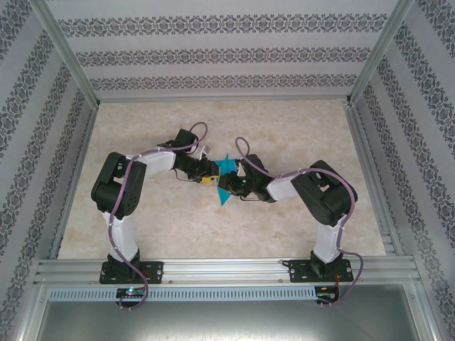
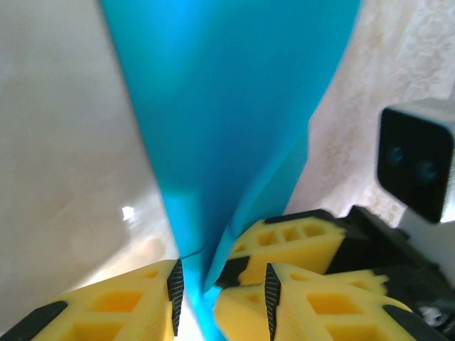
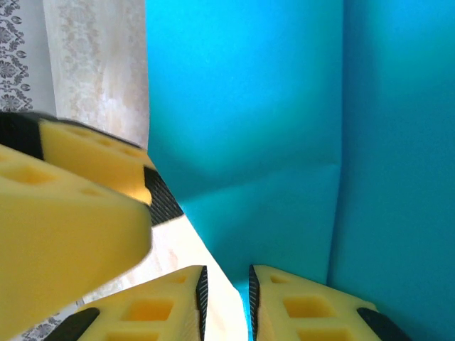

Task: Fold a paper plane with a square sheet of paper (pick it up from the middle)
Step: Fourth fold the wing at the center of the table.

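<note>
Two robot arms bend inward over a pale marbled counter (image 1: pixel 298 135) and meet near its middle. A creased teal paper (image 1: pixel 226 179), narrowing to a point at its near end, sits directly between the two end effectors. The left end effector (image 1: pixel 207 175) is just to the paper's left. The right end effector (image 1: pixel 240 186) is just to its right and a little nearer the arm bases.

From the left wrist, the paper (image 2: pixel 227 106) fans out ahead of the left end effector (image 2: pixel 220 277) and narrows to a strip running down between its yellow fingers (image 2: pixel 121 305). Those jaws stand partly apart, with a bright gap beside the strip, so they are not pinching it. Just beyond the strip are two yellow fingers (image 2: pixel 291 238) of the other arm.

From the right wrist, the paper (image 3: pixel 284 106) stands as a broad creased wall ahead of the right end effector (image 3: pixel 226 277). Its lower edge dips into the slim gap between the pads, close against the right-hand one. Whether those jaws grip the paper I cannot tell.
</note>
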Robot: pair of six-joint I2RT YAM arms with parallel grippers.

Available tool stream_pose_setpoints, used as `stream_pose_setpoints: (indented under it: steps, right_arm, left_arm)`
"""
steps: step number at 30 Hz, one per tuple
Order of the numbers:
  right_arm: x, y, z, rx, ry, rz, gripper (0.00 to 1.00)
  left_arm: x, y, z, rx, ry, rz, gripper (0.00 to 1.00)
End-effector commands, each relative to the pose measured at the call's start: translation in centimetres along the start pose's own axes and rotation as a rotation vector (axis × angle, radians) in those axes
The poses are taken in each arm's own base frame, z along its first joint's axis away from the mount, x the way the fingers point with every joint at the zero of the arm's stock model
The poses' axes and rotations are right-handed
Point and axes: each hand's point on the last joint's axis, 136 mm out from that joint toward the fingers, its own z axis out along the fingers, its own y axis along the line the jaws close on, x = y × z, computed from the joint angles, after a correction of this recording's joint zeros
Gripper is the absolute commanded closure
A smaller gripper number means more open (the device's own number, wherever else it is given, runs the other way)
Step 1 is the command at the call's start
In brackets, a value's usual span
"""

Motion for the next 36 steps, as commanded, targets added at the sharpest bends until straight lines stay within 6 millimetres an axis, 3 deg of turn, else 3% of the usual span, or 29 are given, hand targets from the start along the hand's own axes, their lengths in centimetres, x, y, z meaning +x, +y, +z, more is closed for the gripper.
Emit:
stream_pose_setpoints:
  steps: [1,13,20,28,36]
  right_arm:
    - [3.2,-4.0,0.2,0.133,0.087,0.021,0.76]
    - [2.8,-3.7,0.2,0.132,0.078,0.020,0.77]
    - [2.7,-3.6,-0.1,0.132,0.074,0.017,0.77]
    - [2.7,-3.7,-0.4,0.139,0.068,0.019,0.78]
    - [2.8,-3.6,-0.3,0.136,0.072,0.021,0.78]
  left_arm:
    - [-3.0,-1.9,-1.0,0.075,-0.077,0.041,0.61]
    - [-1.8,0.0,0.3,0.042,0.002,0.011,0.63]
    - [-1.5,0.7,1.0,0.022,0.022,0.015,0.81]
    - [-1.4,2.4,0.0,-0.115,-0.002,0.047,0.71]
    - [-1.5,1.0,0.1,-0.041,-0.012,0.041,0.66]
